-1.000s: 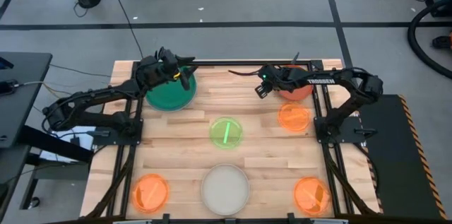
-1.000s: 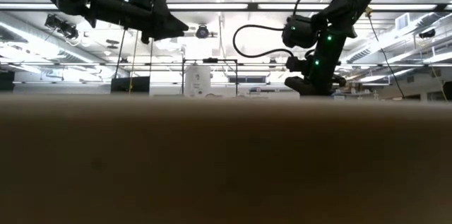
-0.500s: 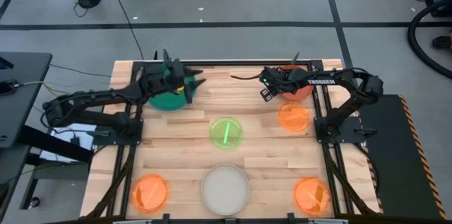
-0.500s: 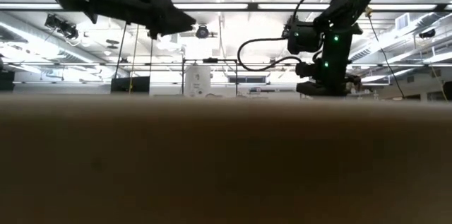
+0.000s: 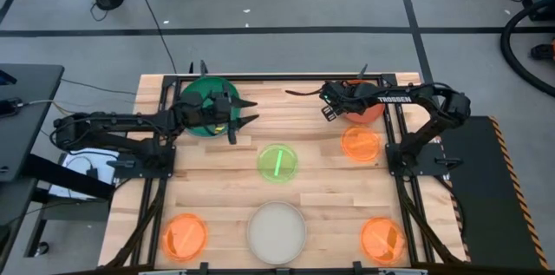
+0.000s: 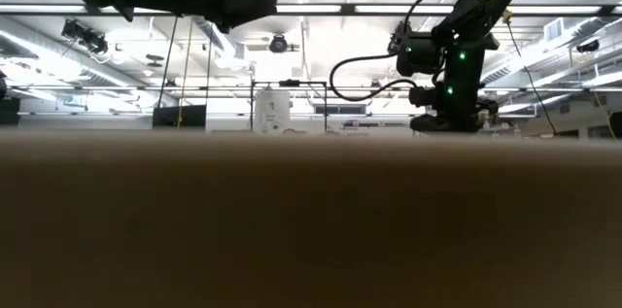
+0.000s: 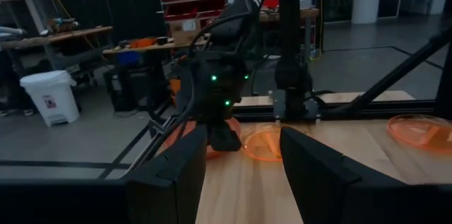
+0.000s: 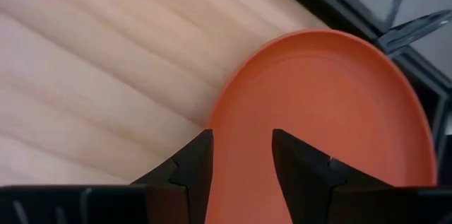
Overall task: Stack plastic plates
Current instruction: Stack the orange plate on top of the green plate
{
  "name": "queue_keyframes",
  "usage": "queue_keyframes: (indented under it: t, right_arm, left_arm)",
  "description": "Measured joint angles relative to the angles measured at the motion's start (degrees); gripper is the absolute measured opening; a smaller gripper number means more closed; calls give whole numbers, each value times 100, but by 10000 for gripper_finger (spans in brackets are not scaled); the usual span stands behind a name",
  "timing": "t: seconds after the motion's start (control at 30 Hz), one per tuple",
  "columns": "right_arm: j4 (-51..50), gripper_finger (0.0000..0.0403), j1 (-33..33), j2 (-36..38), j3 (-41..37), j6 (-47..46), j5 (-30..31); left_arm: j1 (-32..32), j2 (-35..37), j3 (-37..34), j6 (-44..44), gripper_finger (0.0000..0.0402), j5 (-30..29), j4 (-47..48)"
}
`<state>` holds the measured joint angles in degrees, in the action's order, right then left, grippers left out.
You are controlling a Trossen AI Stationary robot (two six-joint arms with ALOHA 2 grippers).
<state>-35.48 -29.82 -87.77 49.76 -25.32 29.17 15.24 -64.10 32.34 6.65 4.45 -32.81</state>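
Left hand (image 5: 245, 119) open, empty, above green plate (image 5: 201, 110) at table's (image 5: 217, 188) far left. Right hand (image 8: 240, 155) open, straddling red-orange plate (image 8: 332, 111) rim, probably not yet gripping. Plates look light, stiff, slick; pinch rim.

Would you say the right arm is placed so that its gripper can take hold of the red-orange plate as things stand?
Probably yes. The right gripper is open right over the near rim of the red-orange plate, which lies flat at the table's far right corner, with nothing between the fingers and the rim.
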Motion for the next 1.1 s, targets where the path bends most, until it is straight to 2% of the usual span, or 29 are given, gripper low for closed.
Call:
queue_keyframes:
  t: [0.2, 0.5, 0.67, 0.9, 1.1]
  right_arm:
    - [-16, 165, 61, 0, 0, 127, 339]
    - [10, 214, -34, -2, -356, 256, -226]
    - [142, 213, -68, 2, -400, 308, -796]
    - [380, 205, 10, 26, -302, 452, -525]
    - [401, 204, 188, 28, -238, 450, -783]
  left_arm:
    - [-6, 0, 0, -238, 188, 0, -3]
    - [-13, 0, -2, -343, 188, 0, 3]
    - [-13, 0, -2, -345, 188, 0, 5]
    - [-11, 0, -2, -278, 188, 0, 3]
    - [-13, 0, -2, -297, 188, 230, 1]
